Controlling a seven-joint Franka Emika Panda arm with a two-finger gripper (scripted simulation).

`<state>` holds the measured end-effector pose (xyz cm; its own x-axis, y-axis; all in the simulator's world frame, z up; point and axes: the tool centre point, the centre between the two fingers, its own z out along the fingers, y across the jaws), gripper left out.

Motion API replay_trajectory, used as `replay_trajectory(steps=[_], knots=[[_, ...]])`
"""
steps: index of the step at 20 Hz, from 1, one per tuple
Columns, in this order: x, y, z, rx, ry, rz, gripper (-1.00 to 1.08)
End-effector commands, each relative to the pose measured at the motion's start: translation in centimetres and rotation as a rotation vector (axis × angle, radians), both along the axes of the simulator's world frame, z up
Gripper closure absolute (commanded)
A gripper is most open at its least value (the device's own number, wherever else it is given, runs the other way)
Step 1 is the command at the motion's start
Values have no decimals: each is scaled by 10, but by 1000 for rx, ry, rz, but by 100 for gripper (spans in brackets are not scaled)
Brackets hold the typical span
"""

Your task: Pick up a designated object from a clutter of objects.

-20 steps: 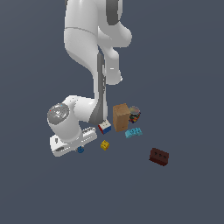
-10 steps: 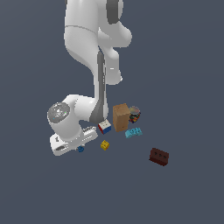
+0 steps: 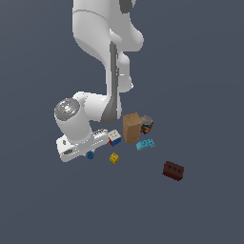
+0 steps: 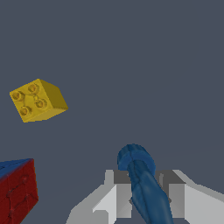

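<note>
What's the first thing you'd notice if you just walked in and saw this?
The big white robot arm bent down low, its gripper closed around a tiny dark blue knob. Next, the bright yellow studded block lying close by, apart from the knob, and the tan box standing further off among the other pieces.

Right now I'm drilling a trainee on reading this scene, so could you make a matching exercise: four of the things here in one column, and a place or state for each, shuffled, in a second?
Things
1. dark blue knob piece
2. yellow block
3. dark red-brown brick
4. tan box

Places or states
A. stands upright, with the multicoloured jar beside it
B. lies apart from the cluster, toward the exterior view's right
C. sits between the two fingers of the gripper
D. studded top showing in the wrist view, clear of the gripper

Pairs: 1-C, 2-D, 3-B, 4-A
</note>
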<state>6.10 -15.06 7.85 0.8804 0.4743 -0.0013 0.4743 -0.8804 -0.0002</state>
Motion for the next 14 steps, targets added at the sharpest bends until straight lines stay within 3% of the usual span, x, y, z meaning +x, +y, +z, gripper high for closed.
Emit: replay_trajectory(steps=[1,14], knots=[[-8,6,14,0,-1,0,108],[-65,47,105,-2,0,0,108]])
